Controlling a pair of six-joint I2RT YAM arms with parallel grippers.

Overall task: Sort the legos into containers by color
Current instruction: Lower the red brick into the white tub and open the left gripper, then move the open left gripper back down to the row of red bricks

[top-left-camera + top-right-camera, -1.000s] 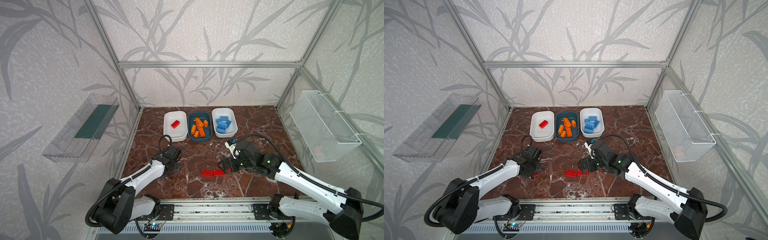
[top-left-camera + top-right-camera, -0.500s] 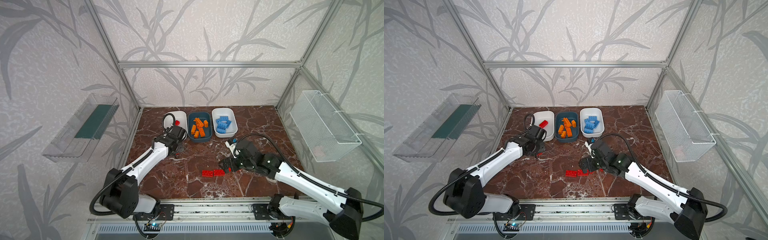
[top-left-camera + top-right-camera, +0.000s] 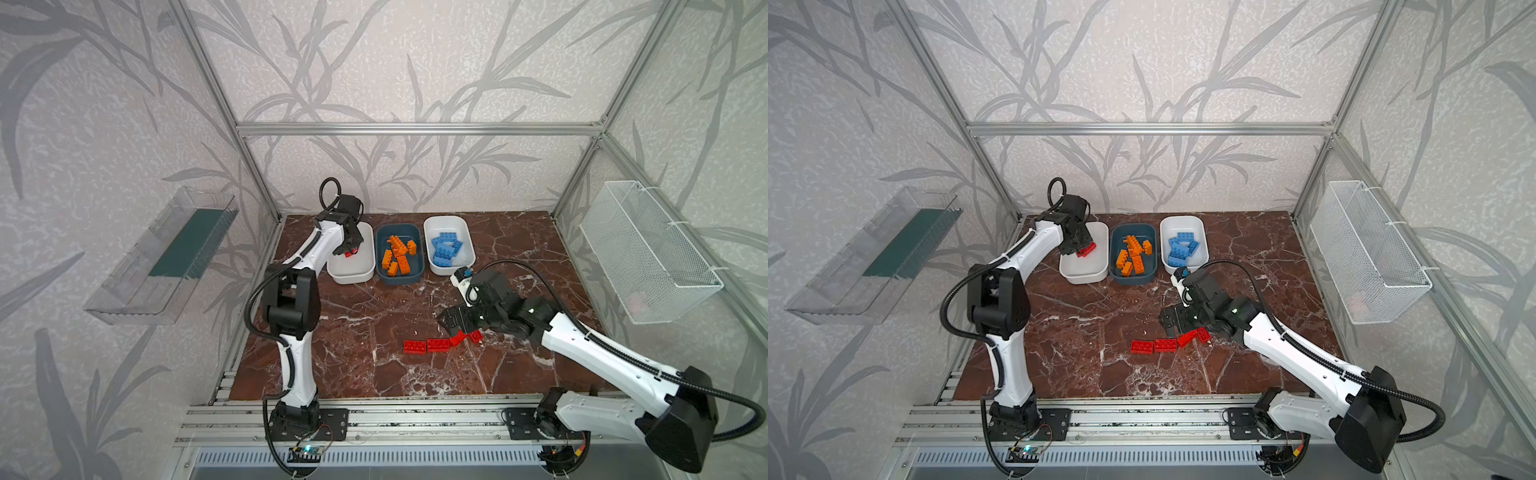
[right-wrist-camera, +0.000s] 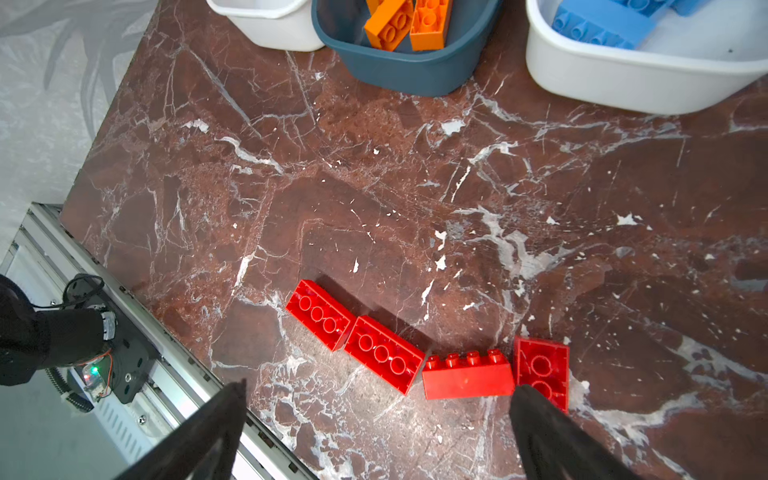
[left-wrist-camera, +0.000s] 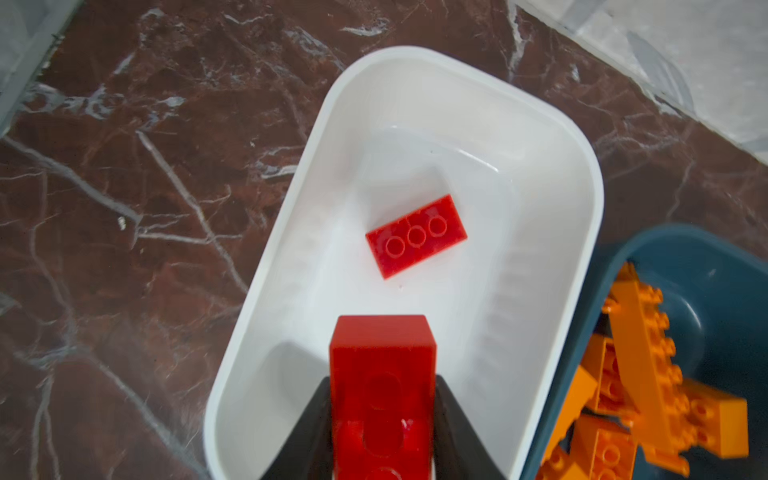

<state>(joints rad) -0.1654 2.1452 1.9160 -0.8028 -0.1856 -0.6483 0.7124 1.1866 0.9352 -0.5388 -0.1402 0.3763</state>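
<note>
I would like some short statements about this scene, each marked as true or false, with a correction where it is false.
1. The left pincer holds a red brick above the left white tub. True.
2. A second red brick lies inside that tub. True.
3. The right pincer is shut on a brick. False: it is open over the loose red bricks on the table, gripping none.
4. Only two red bricks lie on the table. False: four lie there.
5. The dark blue tub holds red bricks. False: it holds orange bricks; blue bricks lie in the right white tub.
</note>
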